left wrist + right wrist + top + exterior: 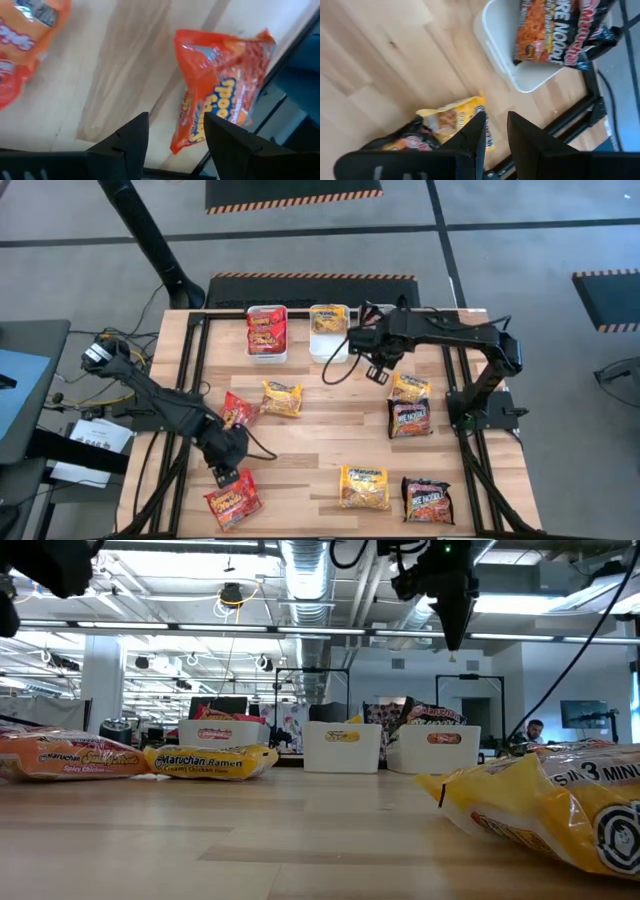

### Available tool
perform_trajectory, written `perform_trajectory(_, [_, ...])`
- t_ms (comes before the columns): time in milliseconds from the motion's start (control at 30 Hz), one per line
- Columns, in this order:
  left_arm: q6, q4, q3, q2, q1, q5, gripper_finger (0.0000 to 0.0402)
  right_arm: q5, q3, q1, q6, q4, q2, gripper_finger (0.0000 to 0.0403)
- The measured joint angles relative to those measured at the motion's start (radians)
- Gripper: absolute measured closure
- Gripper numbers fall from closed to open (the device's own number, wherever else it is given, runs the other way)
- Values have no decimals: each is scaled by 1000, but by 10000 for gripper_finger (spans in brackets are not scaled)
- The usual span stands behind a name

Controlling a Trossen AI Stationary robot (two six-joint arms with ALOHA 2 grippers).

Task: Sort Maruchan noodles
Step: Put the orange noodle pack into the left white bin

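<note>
The left gripper [227, 474] hangs low over the lower left of the desk [320, 450] in the high view, fingers spread and holding nothing. A red noodle packet [233, 500] lies flat just beyond its fingertips, toward the desk's near edge; in the left wrist view the same packet [220, 107] sits just ahead of the two dark fingers [131, 141], apart from them. A second red packet [238, 410] lies a little farther up, beside a yellow packet [282, 398].

The right gripper [378, 372] hovers in the upper middle of the high view, near the white trays. Its fingers stand partly apart with nothing visible between them, though whether they are fully released is hard to tell. Just to its right lie a yellow packet [410, 388] and, touching that one, a dark packet [409, 418]; the right wrist view shows both past the fingertips [455, 122].

One tray [267, 332] holds red packets, and the tray beside it [329, 330] holds a yellow one. Another yellow packet [364, 487] and another dark packet [427, 500] lie along the lower right.
</note>
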Motion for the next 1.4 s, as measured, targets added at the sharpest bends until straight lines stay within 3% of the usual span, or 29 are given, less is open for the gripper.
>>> perform_trajectory(300, [-12,51,0,-1,-87,-75,226,-2,0,108,116,1,0,298])
perform_trajectory(733, [-12,105,0,3,-106,-146,226,-3,0,210,189,2,0,298])
perform_trajectory(1067, [-20,170,0,160,-122,-148,226,-3,0,232,225,2,0,298])
perform_trajectory(1400, [-27,284,1,293,-152,-63,226,-3,0,239,237,4,0,298])
